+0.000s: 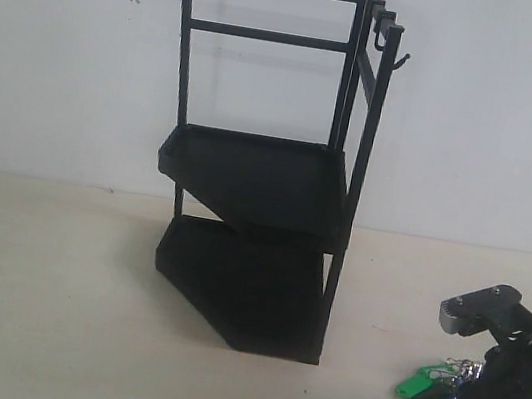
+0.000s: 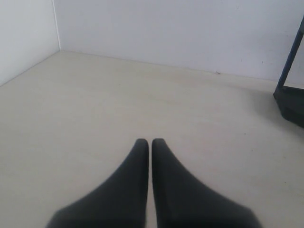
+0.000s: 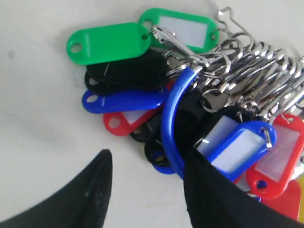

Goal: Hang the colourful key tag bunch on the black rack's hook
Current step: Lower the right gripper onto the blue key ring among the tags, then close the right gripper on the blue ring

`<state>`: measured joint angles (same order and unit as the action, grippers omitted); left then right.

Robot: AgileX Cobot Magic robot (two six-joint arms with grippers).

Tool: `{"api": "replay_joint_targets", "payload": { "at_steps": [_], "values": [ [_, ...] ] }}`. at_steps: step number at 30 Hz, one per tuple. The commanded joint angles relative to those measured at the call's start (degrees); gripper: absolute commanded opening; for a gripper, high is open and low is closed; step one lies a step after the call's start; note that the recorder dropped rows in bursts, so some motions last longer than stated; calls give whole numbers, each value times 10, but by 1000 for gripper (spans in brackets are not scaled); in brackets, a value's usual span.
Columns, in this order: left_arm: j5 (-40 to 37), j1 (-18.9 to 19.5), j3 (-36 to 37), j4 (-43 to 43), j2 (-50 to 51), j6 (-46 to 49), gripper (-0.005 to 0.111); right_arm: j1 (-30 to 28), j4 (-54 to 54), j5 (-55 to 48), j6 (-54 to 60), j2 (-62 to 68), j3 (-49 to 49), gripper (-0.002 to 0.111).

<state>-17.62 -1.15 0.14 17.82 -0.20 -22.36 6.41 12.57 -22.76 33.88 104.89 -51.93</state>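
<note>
The colourful key tag bunch [image 1: 431, 382] lies on the table at the front right; close up it shows green, blue, red and black tags on metal rings joined by a blue loop [image 3: 170, 118]. My right gripper [image 3: 145, 156] is open just over it, one finger resting on the tags beside the loop, the other on bare table. The black rack [image 1: 248, 247] stands in the middle, its hook [image 1: 400, 61] jutting from the top of the front upright. My left gripper [image 2: 150, 141] is shut and empty, low over the table, out of the exterior view.
A white wall [image 1: 478, 142] stands behind the rack. A J-shaped hook [image 1: 381, 38] hangs further back on the top rail. The rack's lower tray corner [image 2: 290, 102] shows at the edge of the left wrist view.
</note>
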Motion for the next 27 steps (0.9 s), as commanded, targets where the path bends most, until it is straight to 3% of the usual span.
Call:
{"api": "replay_joint_targets", "payload": {
  "at_steps": [1,27],
  "values": [
    [1,-1,-1,-3,2,-6,4,-1,-5,23,3,-10,3,46],
    [1,-1,-1,-3,2,-6,4,15,-2,66,16,26,3,46]
  ]
}}
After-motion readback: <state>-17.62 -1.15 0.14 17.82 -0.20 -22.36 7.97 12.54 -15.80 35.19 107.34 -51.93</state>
